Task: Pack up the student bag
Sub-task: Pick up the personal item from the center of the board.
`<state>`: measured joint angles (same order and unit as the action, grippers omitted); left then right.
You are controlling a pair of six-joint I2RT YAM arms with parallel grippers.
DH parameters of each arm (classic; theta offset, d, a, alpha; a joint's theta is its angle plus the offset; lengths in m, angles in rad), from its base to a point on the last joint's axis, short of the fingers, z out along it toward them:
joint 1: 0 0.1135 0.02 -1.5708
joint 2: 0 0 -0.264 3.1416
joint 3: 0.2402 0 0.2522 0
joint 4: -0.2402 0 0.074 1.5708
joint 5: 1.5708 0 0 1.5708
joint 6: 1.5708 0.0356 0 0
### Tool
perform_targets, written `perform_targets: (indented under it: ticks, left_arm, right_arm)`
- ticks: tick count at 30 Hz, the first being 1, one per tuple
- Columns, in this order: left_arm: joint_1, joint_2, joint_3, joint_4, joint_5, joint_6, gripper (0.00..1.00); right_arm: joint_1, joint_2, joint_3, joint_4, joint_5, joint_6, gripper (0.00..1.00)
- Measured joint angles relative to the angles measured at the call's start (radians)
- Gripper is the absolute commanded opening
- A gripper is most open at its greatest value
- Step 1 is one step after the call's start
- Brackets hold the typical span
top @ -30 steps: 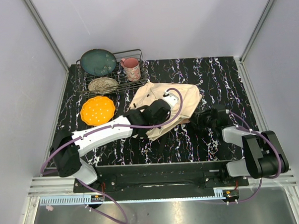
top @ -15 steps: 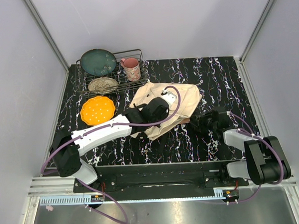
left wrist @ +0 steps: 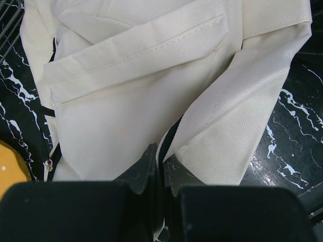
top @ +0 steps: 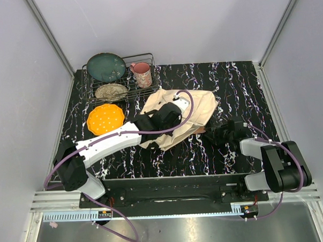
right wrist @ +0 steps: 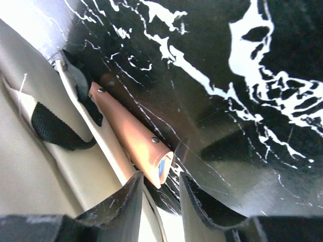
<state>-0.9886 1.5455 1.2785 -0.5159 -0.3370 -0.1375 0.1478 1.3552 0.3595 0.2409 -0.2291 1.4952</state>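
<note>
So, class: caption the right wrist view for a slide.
Right gripper open at a brown riveted handle lying along the student bag.

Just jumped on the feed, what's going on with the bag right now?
The left tool is shut on a fold of the cream student bag, pinching its fabric. The right tool sits low at the bag's right edge, jaws apart, lined up on the end of a brown riveted piece that pokes out from beside the bag. It is not gripping that piece yet.
</note>
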Motion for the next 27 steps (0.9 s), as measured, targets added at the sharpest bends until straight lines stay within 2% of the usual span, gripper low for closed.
perform_targets:
  ticks: [10, 15, 18, 21, 24, 27]
  left_arm:
    - [0.002, 0.000, 0.000, -0.006, 0.016, -0.003, 0.00]
    - [0.003, 0.000, 0.006, -0.011, 0.023, -0.003, 0.00]
    - [0.005, 0.000, 0.010, -0.014, 0.029, -0.004, 0.00]
    - [0.006, 0.000, 0.010, -0.015, 0.035, -0.005, 0.00]
    - [0.006, 0.000, 0.010, -0.015, 0.040, -0.007, 0.00]
    - [0.006, 0.000, 0.010, -0.015, 0.043, -0.009, 0.00]
  right_arm:
    - [0.000, 0.095, 0.012, 0.072, -0.002, 0.004, 0.43]
    - [0.000, 0.146, 0.020, 0.152, -0.013, 0.021, 0.50]
    - [0.000, 0.171, 0.020, 0.202, -0.024, 0.033, 0.49]
    - [0.000, 0.193, 0.021, 0.238, -0.027, 0.041, 0.43]
    - [0.000, 0.219, 0.022, 0.265, -0.027, 0.051, 0.16]
    - [0.000, 0.232, 0.021, 0.272, -0.026, 0.058, 0.10]
